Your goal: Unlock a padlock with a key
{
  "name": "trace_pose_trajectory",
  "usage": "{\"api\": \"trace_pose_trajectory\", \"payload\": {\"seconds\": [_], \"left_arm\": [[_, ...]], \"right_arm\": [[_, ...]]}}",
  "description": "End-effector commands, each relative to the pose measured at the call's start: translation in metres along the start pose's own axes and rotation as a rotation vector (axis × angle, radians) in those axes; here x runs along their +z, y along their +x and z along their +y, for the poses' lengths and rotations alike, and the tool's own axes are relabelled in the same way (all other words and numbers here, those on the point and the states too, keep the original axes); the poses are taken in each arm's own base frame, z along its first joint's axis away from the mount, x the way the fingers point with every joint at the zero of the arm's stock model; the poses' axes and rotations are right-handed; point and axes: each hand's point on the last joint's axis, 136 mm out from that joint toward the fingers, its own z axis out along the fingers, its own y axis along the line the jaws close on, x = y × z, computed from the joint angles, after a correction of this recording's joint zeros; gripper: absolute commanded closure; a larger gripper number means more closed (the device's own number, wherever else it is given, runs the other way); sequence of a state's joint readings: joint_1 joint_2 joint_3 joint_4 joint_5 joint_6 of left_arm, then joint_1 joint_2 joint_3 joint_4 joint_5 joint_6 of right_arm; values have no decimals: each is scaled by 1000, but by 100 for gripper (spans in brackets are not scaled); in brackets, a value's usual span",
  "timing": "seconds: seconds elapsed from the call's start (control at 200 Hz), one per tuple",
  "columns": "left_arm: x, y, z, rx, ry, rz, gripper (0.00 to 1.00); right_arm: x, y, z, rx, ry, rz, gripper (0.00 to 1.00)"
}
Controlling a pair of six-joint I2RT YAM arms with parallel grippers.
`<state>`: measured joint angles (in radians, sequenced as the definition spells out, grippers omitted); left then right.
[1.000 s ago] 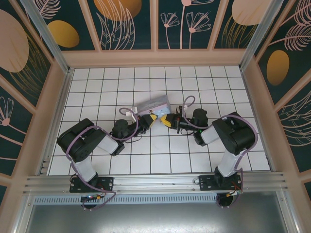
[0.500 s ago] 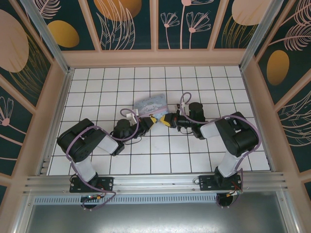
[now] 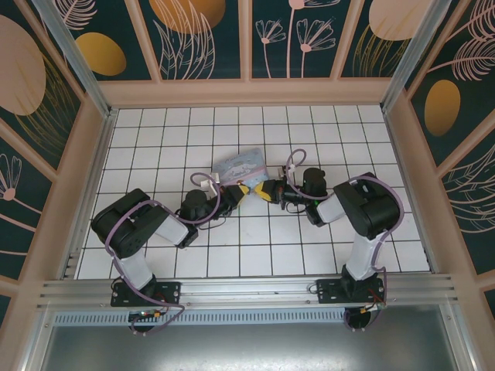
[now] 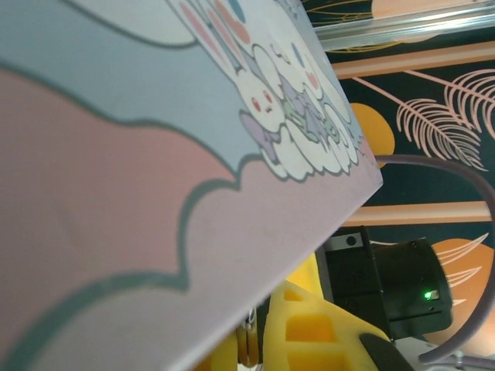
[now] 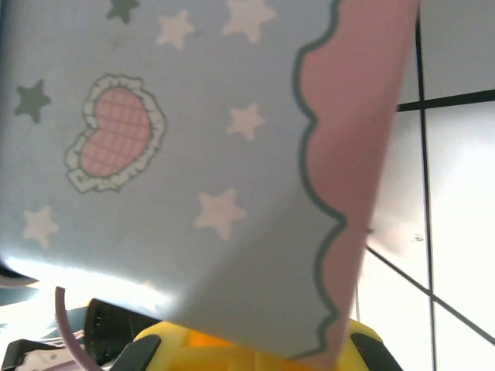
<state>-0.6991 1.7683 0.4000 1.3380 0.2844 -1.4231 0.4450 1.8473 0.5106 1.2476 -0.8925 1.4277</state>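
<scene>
Just in front of the tin [image 3: 241,165], the left gripper [image 3: 243,190] and right gripper [image 3: 265,191] are both clamped shut, tips almost meeting; if the 2 tips are misaligned, the key could skate off the keyhole or slip free. A brassy speck by the tin's near edge is probably the padlock [image 4: 247,345]; its long axis, its heading, and what either gripper pinches are too small to tell.

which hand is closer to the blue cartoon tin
Left, narrowly. The left hand sits right at the near edge of the tin; the right hand is off its near right corner.
</scene>
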Motion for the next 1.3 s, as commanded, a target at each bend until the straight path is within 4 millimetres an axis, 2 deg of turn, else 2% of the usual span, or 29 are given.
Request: {"api": "trace_pose_trajectory", "payload": {"seconds": [0.0,0.11,0.145,0.3,0.435,0.636,0.671,0.756,0.841,0.931,1.036,1.296], "left_arm": [[0,62,-67,66,245,270,100],[0,61,-67,71,241,259,100],[0,60,-65,70,237,254,100],[0,56,-60,72,213,229,100],[1,56,-59,72,210,228,100],[0,60,-57,76,207,251,100],[1,62,-57,79,205,263,100],[5,69,-53,86,192,302,100],[8,75,-50,91,185,336,100],[8,76,-46,85,173,335,100],[7,73,-41,88,152,312,100],[12,59,-11,85,11,227,100]], "right_arm": [[11,15,46,-35,-160,19,100],[17,22,54,-45,-156,20,100],[22,31,56,-54,-151,35,100],[23,41,66,-72,-149,37,100],[23,41,63,-81,-128,27,100],[20,27,57,-108,-98,10,100],[23,24,56,-120,-86,14,100],[38,19,66,-178,-87,50,100],[55,27,78,-219,-101,121,100],[55,21,62,-213,-50,111,100],[46,16,53,-168,-70,99,100],[44,12,49,-182,-45,71,100]]}}
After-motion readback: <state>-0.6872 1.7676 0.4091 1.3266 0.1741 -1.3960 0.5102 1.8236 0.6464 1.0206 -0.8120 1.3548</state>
